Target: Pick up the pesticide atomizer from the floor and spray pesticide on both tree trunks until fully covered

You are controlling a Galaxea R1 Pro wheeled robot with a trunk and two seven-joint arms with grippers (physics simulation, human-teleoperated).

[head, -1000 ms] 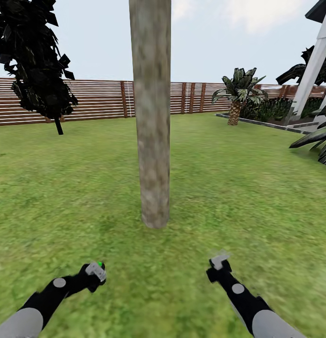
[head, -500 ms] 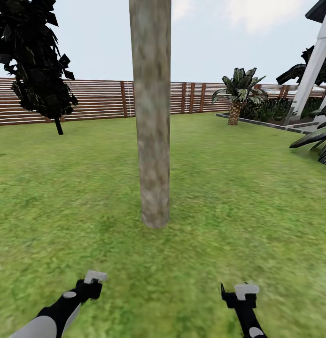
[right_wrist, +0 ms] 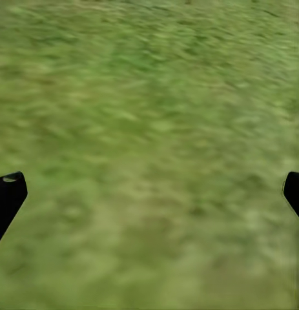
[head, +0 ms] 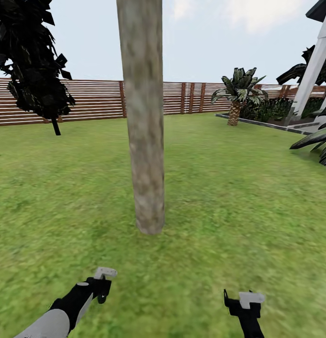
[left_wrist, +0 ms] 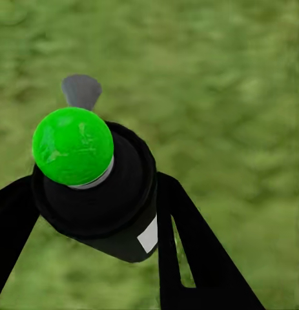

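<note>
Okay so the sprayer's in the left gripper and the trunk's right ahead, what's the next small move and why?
Probably raise the left gripper and aim the atomizer at the tree trunk. The gripper is shut on the atomizer but sits low over the lawn, short of the trunk's base, and the wrist view looks at grass, not bark. The right gripper is open and idle.

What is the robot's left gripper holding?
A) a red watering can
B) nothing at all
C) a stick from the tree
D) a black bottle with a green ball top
D: the left wrist view shows the left gripper closed around the black atomizer with its round green top, over grass.
</note>
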